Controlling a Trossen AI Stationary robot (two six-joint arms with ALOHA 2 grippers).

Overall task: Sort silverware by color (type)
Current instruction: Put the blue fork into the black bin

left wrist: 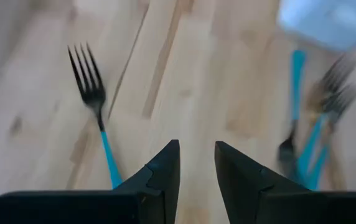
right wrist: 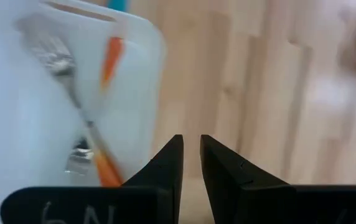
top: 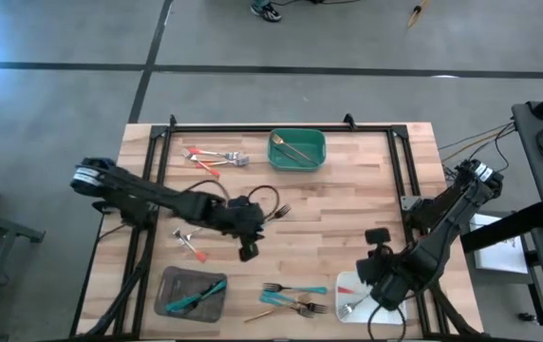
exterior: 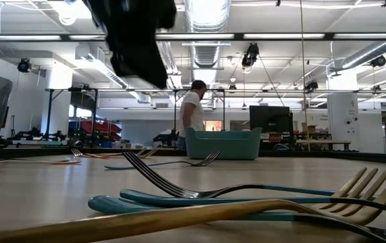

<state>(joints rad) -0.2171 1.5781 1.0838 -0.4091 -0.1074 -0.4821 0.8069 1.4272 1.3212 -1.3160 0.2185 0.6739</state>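
Note:
Silverware lies scattered on the wooden table. Red-orange-handled pieces lie at the far left (top: 211, 158) and mid-left (top: 192, 244). Teal and gold forks (top: 295, 296) lie near the near edge, close in the low view (exterior: 247, 196). My left gripper (top: 248, 249) (left wrist: 196, 163) hovers open over the table's middle, beside a dark-headed, teal-handled fork (left wrist: 97, 112). My right gripper (top: 385, 288) (right wrist: 192, 155) is narrowly open above the far edge of the white tray (right wrist: 16, 124), which holds a red-orange-handled fork (right wrist: 81, 112).
A green tray (top: 297, 150) with gold pieces sits at the far edge. A grey tray (top: 191, 293) holding teal pieces is near-left. Bare wood lies between the arms. A person stands in the room beyond (exterior: 193, 111).

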